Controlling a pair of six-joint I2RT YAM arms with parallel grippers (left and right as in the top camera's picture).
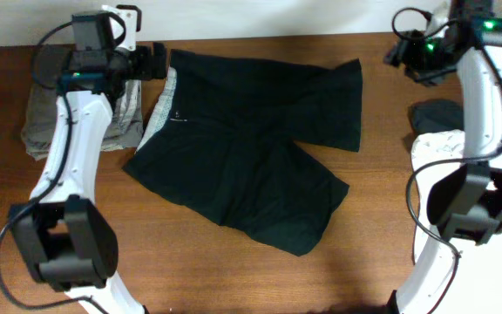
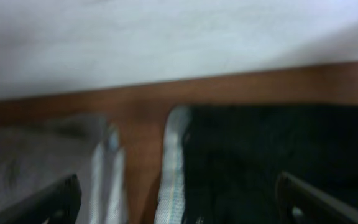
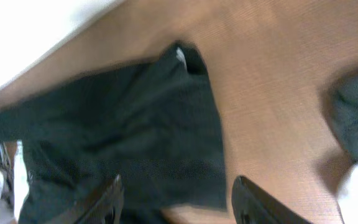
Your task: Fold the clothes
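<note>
The black shorts (image 1: 251, 144) lie spread flat in the middle of the table, with the light grey inner waistband (image 1: 166, 105) at their left end. In the overhead view my left gripper (image 1: 156, 63) hovers at the far corner of the waistband. The blurred left wrist view shows the left gripper (image 2: 179, 208) open, its fingers (image 2: 61, 199) wide apart over the waistband (image 2: 174, 162) and holding nothing. My right gripper (image 1: 399, 51) is at the far right, just past the shorts' leg corner. Seen from the right wrist, the right gripper (image 3: 176, 193) is open above the shorts (image 3: 135, 130), gripping nothing.
A folded grey-khaki garment (image 1: 42, 118) lies left of the shorts, under my left arm, and also shows as the grey garment (image 2: 30, 155). A dark garment (image 1: 438, 115) and a white one (image 1: 447, 148) are piled at the right edge. A white wall runs behind the table's far edge.
</note>
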